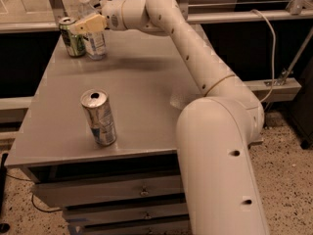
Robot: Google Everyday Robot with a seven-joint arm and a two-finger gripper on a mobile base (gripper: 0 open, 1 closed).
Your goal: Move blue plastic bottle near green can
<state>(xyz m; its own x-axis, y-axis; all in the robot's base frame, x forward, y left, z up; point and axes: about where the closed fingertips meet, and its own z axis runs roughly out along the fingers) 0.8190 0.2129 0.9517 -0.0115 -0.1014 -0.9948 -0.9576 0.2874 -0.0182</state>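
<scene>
Gripper (84,26) at the far left corner of the table (146,92), laid across the upper body of the blue plastic bottle (96,46); can't tell whether it clamps the bottle or is loose. One bottle, upright on the tabletop, white cap on. One green can (71,38) upright just left of the bottle, touching or nearly so. Both stand close to the table's back and left edges. One silver can (99,117), upright, opened top, well apart from the pair, near the front edge, left half. One arm (195,62) reaches in from the right over the far side. Bare tabletop lies between the pair and the silver can, and over the right half to the arm's base. Drawers (142,192) below the front edge.
</scene>
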